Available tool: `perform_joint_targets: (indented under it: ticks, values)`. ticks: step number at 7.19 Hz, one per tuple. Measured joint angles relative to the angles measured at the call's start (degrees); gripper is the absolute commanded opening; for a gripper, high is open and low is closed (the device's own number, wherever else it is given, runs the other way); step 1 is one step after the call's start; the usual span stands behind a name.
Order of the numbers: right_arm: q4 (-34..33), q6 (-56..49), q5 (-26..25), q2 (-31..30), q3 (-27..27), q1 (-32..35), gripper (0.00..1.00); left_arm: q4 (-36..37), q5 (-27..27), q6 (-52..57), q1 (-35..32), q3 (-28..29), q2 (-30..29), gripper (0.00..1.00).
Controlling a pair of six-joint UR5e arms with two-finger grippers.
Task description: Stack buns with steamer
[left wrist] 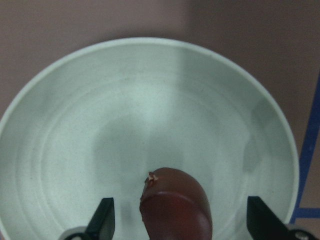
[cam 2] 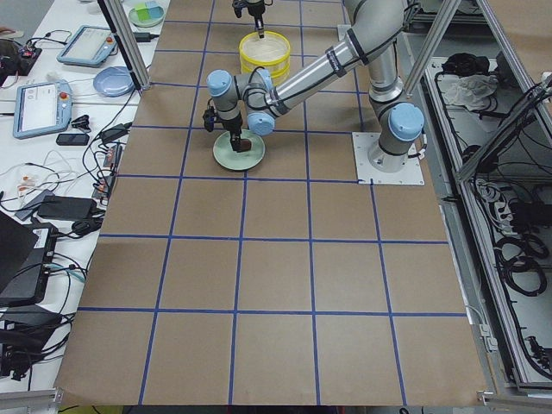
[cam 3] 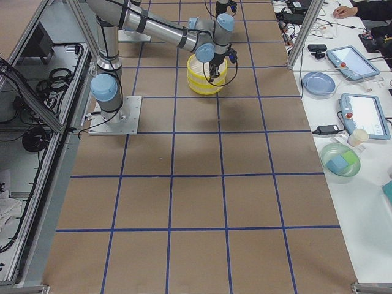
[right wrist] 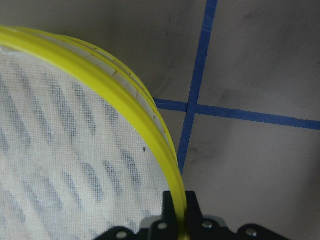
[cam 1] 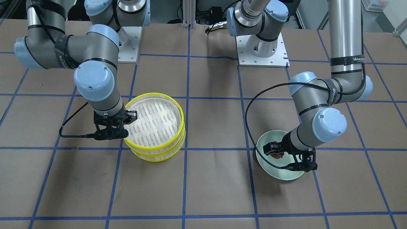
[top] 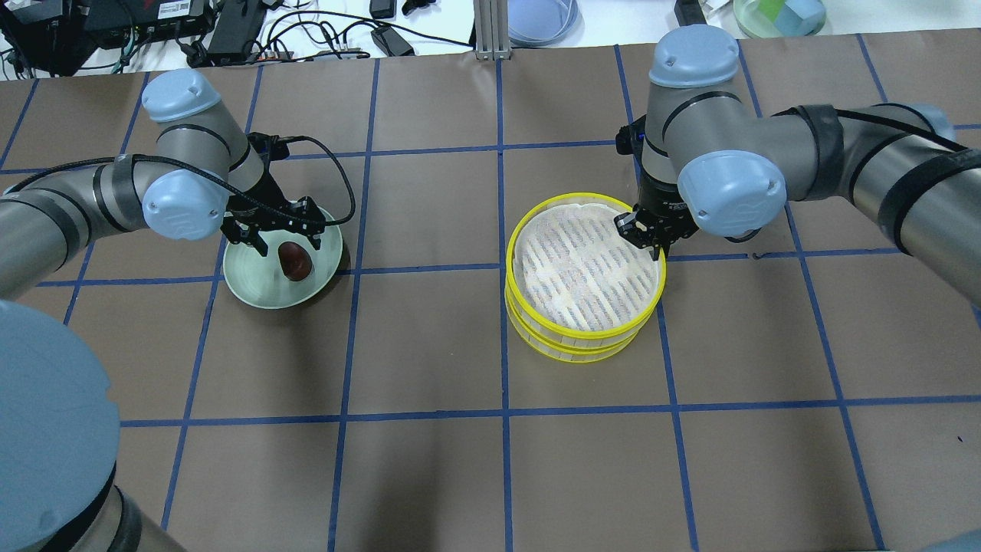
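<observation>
Steamer (right wrist: 100, 77) fills the left half. Its yellow rim arcs from upper left down to bottom centre, with a second yellow band just outside it. Inside lies a white cloth liner (right wrist: 55, 150) with grey dashes. Right gripper (right wrist: 180, 202) sits at the near edge, one finger on each side of the rim, pinching it. Brown table (right wrist: 260, 165) is to the right. Blue tape lines (right wrist: 192, 107) cross just beside the rim.
</observation>
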Motion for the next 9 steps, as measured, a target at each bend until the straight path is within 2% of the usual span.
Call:
perform_joint_targets:
  ticks: [1,2,3,4,5,6,7,9]
  values:
    - [0.0,0.1,0.0,0.0,0.2,0.0,0.00,0.1,0.1,-0.8,0.0,-0.7,-0.2,0.22]
    - [0.0,0.2,0.0,0.0,0.4,0.0,0.29,0.2,0.2,-1.2,0.0,-1.2,-0.3,0.09]
    - [0.0,0.3,0.0,0.1,0.4,0.0,0.68,0.3,0.2,-1.2,0.0,-1.3,-0.2,0.02]
    - [0.0,0.5,0.1,0.1,0.4,0.0,0.85,0.3,0.2,-0.9,0.0,-1.1,0.0,0.02]
    - [-0.1,0.7,0.1,-0.2,0.2,0.0,0.94,0.4,0.2,-0.8,0.0,-0.9,0.3,0.01]
    - [-0.2,1.3,0.3,-1.0,-0.5,0.0,0.98,0.6,0.1,-0.9,-0.1,-0.6,0.9,0.01]
    - [0.5,2.0,0.6,-2.8,-1.9,0.0,0.99,0.5,0.0,-1.0,-0.6,0.3,2.0,0.01]
    - [6.1,3.4,1.0,-7.0,-6.0,0.0,1.00,-1.8,-0.1,-2.0,-2.4,2.1,5.4,0.01]
